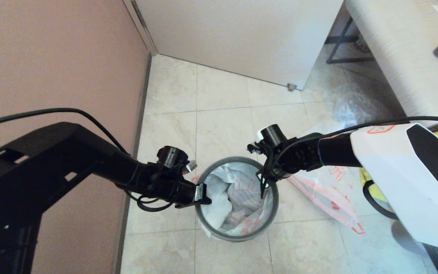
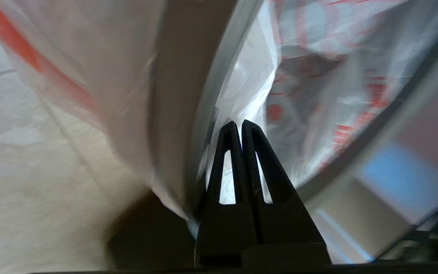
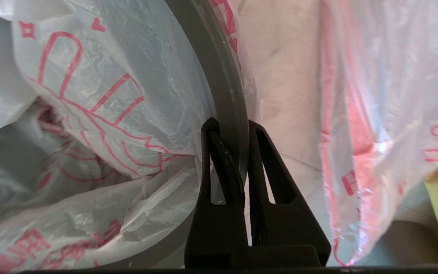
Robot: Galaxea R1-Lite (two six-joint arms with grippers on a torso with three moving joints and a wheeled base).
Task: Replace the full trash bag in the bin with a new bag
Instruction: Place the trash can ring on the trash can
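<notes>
Here the bin (image 1: 238,236) is standing on the tiled floor (image 1: 222,114) near the pinkish wall (image 1: 51,57), with a white bag with red print (image 1: 242,198) lining it and draping over its dark grey hoop (image 1: 276,198). The right gripper (image 1: 263,186) is reaching down at the hoop's right side; in the right wrist view its fingers (image 3: 219,167) are clamping across the hoop (image 3: 222,95), one finger inside the bin against the bag's film (image 3: 108,114) and the other outside. The left gripper (image 1: 203,196) is sitting at the hoop's left edge, and its two fingers (image 2: 228,152) are pressing flat together with the tips just inside the rim, beside the bag's white plastic (image 2: 253,87); whether any film is pinched between them cannot be told. Another white bag with a pink-red band (image 1: 329,198) is lying on the floor just to the right of the bin, partly under the right arm, beside a yellow bag (image 1: 373,186). A clear crinkly bag (image 1: 352,102) is lying farther back, by the bench (image 1: 386,49).
</notes>
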